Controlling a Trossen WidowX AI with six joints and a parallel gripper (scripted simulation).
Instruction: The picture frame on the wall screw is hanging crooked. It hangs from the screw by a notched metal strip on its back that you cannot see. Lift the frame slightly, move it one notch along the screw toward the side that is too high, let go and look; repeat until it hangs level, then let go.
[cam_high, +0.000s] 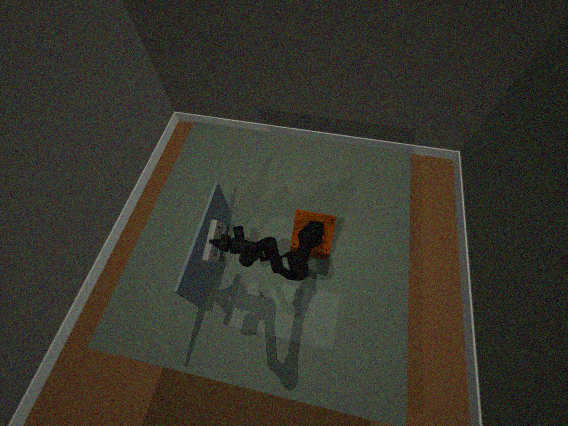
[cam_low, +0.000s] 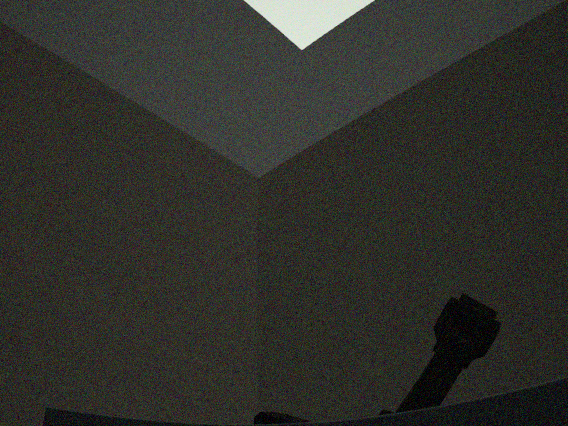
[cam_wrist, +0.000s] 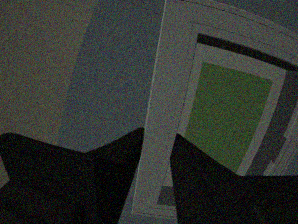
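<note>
The pale picture frame (cam_high: 212, 230) (cam_wrist: 162, 85), with a green picture, is against the blue wall panel (cam_high: 216, 206) (cam_wrist: 115, 65). In the wrist view its left rail leans a little and its top edge slopes down to the right; how far it is from level cannot be told. My gripper (cam_high: 212, 242) (cam_wrist: 157, 136) is shut on the frame's left rail, low down, with one dark finger on each side of it. The screw and the notched strip are hidden. In the exterior view the frame and the fingertips are not visible.
The dark arm (cam_high: 270, 252) (cam_low: 440, 375) reaches to the panel from an orange base plate (cam_high: 300, 225). Arm and panel cast shadows on the grey-green surface (cam_high: 370, 200). A pale raised rim (cam_high: 465, 280) runs around the surface and the brown border.
</note>
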